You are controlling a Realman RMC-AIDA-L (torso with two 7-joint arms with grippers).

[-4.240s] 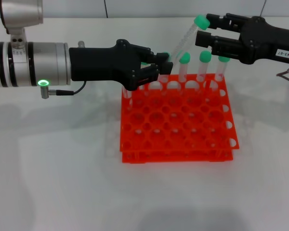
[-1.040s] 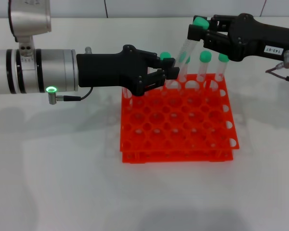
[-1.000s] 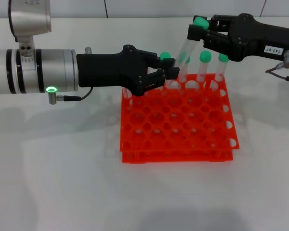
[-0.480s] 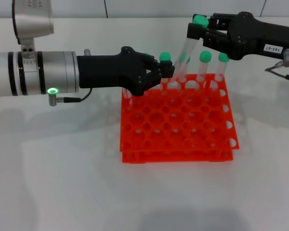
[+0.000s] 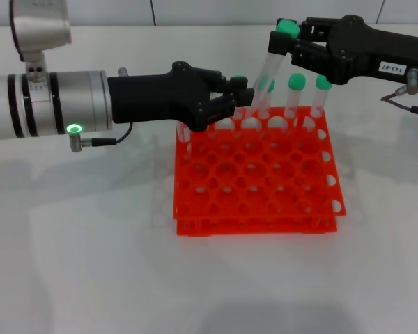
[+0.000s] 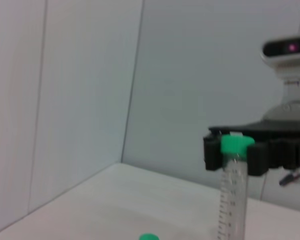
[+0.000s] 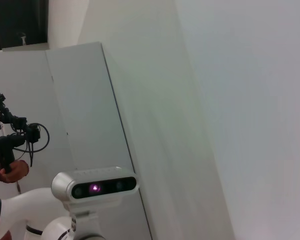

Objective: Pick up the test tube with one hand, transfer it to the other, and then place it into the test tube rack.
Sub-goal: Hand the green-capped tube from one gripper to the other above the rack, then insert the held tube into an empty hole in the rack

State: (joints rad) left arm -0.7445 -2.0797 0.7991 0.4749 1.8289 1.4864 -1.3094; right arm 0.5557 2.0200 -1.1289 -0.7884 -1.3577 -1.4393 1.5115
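Observation:
The test tube, clear with a green cap, hangs tilted above the back row of the orange test tube rack. My right gripper, the labelled one, is shut on the tube just below its cap. The left wrist view shows the same grip, with the right gripper clamped on either side of the test tube. My left gripper, the green-lit one, reaches in from the left and sits against the tube's lower end, just over the rack's back row. At least five more capped tubes stand in that back row.
The rack stands on a white table, with a wall close behind it. A thin cable hangs by the right arm. The right wrist view shows a pale wall, the left arm's wrist camera, and a person and dark cables at the left edge.
The tube stands more upright than four seconds ago, and its cap has shifted slightly left and up. My left gripper has edged right and come down a little at the tube's lower end.

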